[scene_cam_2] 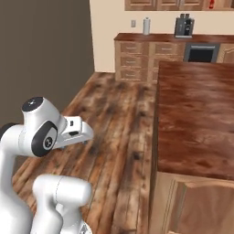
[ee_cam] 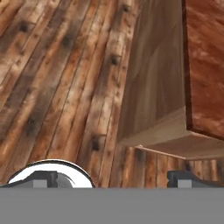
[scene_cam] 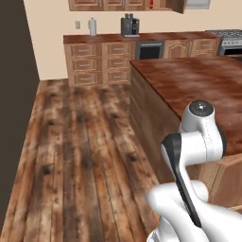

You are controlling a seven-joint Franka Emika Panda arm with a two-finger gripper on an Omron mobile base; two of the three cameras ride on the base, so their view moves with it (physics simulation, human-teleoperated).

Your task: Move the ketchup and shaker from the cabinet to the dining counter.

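Observation:
The ketchup [scene_cam: 151, 4] is a small red speck far away, in the wall cabinet [scene_cam: 113, 4] at the top of the left base view, next to an open door [scene_cam: 178, 5]. It also shows red as the ketchup [scene_cam_2: 211, 4] in the right base view. The shaker is too small to make out. The dining counter [scene_cam: 198, 80] [scene_cam_2: 196, 100] has a glossy reddish top, and its corner [ee_cam: 192, 131] is just ahead of me. My gripper [ee_cam: 113, 179] is open and holds nothing. It looks down at the floor beside the island's side.
A wall counter with drawers [scene_cam: 99, 61] runs along the far wall, carrying a coffee machine [scene_cam: 130, 26] and a pale canister [scene_cam: 92, 26]. A stove [scene_cam: 231, 40] is at its right end. A dark wall [scene_cam: 16, 94] bounds the left. Plank floor [scene_cam: 80, 156] stretches between.

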